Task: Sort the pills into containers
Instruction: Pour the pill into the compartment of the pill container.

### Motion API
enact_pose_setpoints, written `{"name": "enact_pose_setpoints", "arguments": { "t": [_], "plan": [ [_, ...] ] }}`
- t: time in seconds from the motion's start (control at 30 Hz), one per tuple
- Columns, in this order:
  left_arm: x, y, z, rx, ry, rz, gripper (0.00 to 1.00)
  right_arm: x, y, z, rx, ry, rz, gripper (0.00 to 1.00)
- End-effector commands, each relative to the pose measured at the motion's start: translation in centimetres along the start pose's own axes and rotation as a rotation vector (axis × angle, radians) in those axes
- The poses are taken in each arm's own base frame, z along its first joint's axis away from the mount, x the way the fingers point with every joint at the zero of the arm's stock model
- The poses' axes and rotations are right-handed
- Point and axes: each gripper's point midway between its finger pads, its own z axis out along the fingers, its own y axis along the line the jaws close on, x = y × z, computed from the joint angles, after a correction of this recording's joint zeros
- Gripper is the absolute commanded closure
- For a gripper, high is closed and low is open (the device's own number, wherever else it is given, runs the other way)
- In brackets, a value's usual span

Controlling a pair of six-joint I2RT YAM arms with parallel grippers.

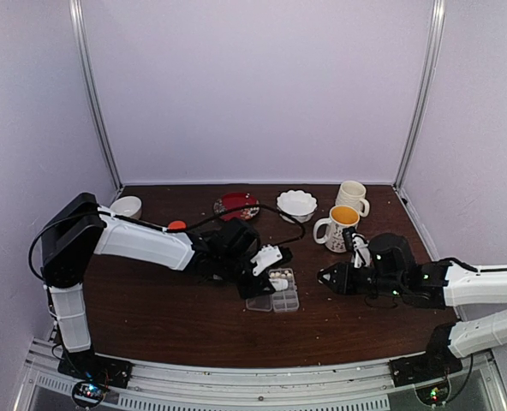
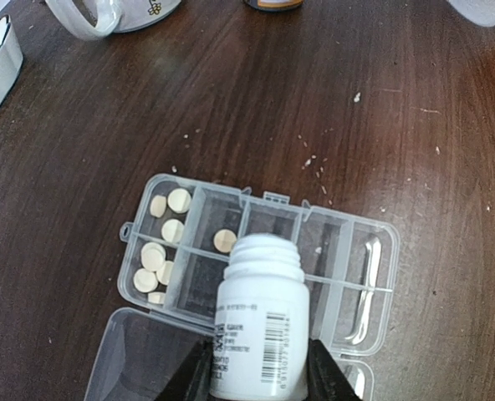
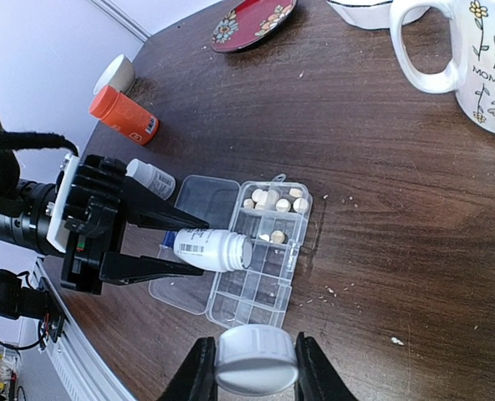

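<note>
From above, the clear pill box (image 1: 279,298) lies open at the centre of the dark table (image 1: 168,317). The left end effector (image 1: 273,274) is over its upper edge and the right end effector (image 1: 325,276) is near its right side. A yellow-lined mug (image 1: 339,224) stands to the upper right.

In the left wrist view, the end effector pinches a white bottle (image 2: 260,334) at bottom centre, its open mouth over the middle cells (image 2: 273,225). Round cream pills (image 2: 165,242) fill the cells at the box's left end. The hinged lid (image 2: 139,359) lies flat at lower left.

In the right wrist view, the right end effector pinches a white cap (image 3: 256,359) at bottom centre, apart from the box. An orange bottle (image 3: 124,115) stands at upper left.
</note>
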Motion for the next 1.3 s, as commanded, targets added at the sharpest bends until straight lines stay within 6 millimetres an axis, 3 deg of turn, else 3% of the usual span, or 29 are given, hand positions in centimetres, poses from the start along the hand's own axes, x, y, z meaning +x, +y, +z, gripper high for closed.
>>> {"name": "enact_pose_setpoints", "arguments": {
  "t": [0.0, 0.17, 0.33, 0.47, 0.6, 0.7, 0.8, 0.9, 1.03, 1.17, 1.27],
  "plan": [
    [-1.0, 0.3, -0.3, -0.019, -0.045, 0.01, 1.0, 0.0, 0.0, 0.1, -0.009, 0.0, 0.0, 1.0],
    [-2.4, -0.9, -0.9, 0.04, -0.146, 0.033, 1.0, 0.0, -0.1, 0.0, -0.006, -0.005, 0.003, 1.0],
    [-2.0, -1.1, -0.4, 0.063, -0.089, 0.027, 1.0, -0.2, 0.1, -0.2, -0.014, -0.009, -0.001, 1.0],
    [-1.3, 0.1, -0.4, -0.008, -0.043, 0.013, 1.0, -0.1, -0.2, -0.2, -0.007, -0.012, 0.0, 1.0],
    [-2.1, -0.1, -1.0, -0.004, -0.048, 0.015, 1.0, 0.1, -0.2, -0.1, -0.008, -0.004, 0.001, 1.0],
    [-1.2, 0.1, -0.3, -0.014, 0.002, 0.015, 1.0, 0.1, -0.3, 0.0, -0.008, -0.009, 0.001, 1.0],
    [-2.2, -0.6, -1.2, 0.015, -0.038, 0.021, 1.0, 0.3, -0.2, 0.0, -0.013, 0.0, 0.0, 1.0],
    [-2.1, 0.6, -0.9, -0.035, -0.051, 0.013, 1.0, 0.3, -0.4, 0.0, -0.011, -0.006, 0.002, 1.0],
    [-3.4, -0.4, -1.9, 0.025, -0.08, 0.004, 1.0, 0.2, -0.3, 0.0, -0.01, 0.0, -0.002, 1.0],
    [-2.8, 0.3, -0.9, 0.006, -0.047, 0.007, 1.0, 0.1, -0.3, 0.2, -0.012, -0.005, -0.001, 1.0],
    [-3.2, -0.2, -1.3, 0.032, -0.059, -0.004, 1.0, 0.1, 0.0, 0.3, -0.022, 0.004, 0.001, 1.0]
  ]
}}
